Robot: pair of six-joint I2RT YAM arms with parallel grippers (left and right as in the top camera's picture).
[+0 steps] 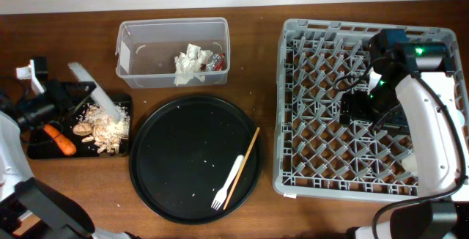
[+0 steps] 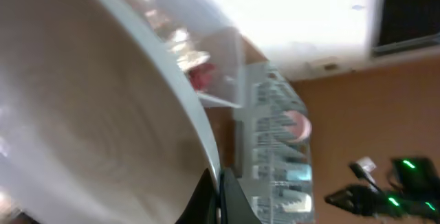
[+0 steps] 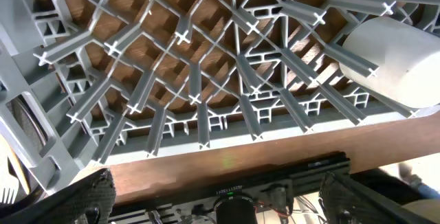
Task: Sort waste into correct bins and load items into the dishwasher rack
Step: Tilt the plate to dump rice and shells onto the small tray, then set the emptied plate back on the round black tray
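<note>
My left gripper (image 1: 55,96) is shut on the rim of the white plate (image 1: 99,96) and holds it tilted on edge over the shallow black tray (image 1: 37,151). The jaws (image 2: 220,193) pinch the plate (image 2: 103,114). The tray holds rice-like scraps (image 1: 106,130), a brown lump (image 1: 80,127) and the carrot (image 1: 62,142). The clear tub (image 1: 135,52) holds the tissue (image 1: 192,63) and the red wrapper (image 1: 217,61). My right gripper (image 1: 359,107) is open and empty above the grey rack (image 1: 322,166). A white cup (image 3: 402,59) lies in the rack (image 3: 206,73).
The large round black tray (image 1: 183,151) sits in the middle with the white fork (image 1: 229,184) and the chopstick (image 1: 243,164) on its right side. The left wrist view is blurred; it shows the tub's wall (image 2: 227,59) and the rack (image 2: 275,148) beyond the plate.
</note>
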